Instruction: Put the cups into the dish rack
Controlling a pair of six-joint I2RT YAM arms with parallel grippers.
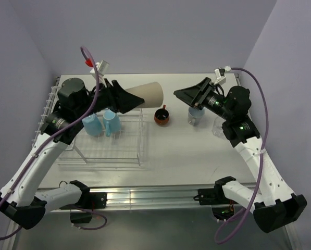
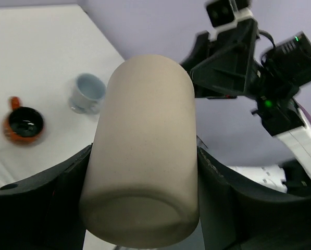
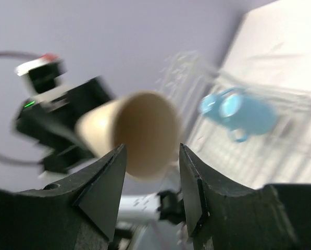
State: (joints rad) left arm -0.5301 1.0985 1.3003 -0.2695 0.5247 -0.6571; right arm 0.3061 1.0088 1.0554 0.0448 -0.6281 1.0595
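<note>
Top external: left gripper clamps cream mug near rack; right gripper apart, opposite.

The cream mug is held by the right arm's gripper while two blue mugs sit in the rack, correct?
Not quite. The left gripper holds the cream mug, as the left wrist view shows; the right gripper is open and empty. Two blue mugs do sit in the dish rack.
</note>
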